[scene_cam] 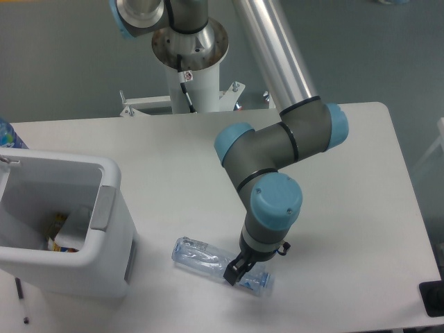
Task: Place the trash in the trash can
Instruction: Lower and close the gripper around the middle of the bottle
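The gripper (234, 272) is over the clear plastic bottle (208, 255), which lies flat on the table (361, 208). Its dark fingers (231, 275) are wide open above the bottle. The trash can (104, 243) is off to the side, well apart from the fingers, with something inside.

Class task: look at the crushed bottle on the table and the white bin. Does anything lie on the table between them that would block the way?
Nothing visible does. The bottle lies right of the bin with only bare table between them. The pincer is already at the bottle.
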`<state>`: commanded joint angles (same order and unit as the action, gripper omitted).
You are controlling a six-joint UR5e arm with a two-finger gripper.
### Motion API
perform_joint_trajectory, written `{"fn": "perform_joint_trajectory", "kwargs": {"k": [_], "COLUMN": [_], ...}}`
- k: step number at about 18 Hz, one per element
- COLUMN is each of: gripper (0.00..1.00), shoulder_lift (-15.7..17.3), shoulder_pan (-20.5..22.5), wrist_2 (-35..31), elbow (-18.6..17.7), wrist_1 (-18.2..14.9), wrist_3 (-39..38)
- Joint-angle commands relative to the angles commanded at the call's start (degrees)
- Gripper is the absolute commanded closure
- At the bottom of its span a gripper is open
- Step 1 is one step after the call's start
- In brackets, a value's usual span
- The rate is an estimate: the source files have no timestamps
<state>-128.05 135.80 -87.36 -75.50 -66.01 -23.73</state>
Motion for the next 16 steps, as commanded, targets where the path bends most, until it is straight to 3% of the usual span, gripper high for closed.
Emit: {"fn": "perform_joint_trajectory", "kwargs": {"k": [16], "gripper": [0.02], "shoulder_lift": [-4.66], "shoulder_pan": [-3.35], "wrist_2": [-7.74], "elbow": [2.2], "wrist_1": [2.02], "wrist_3": [-5.1]}}
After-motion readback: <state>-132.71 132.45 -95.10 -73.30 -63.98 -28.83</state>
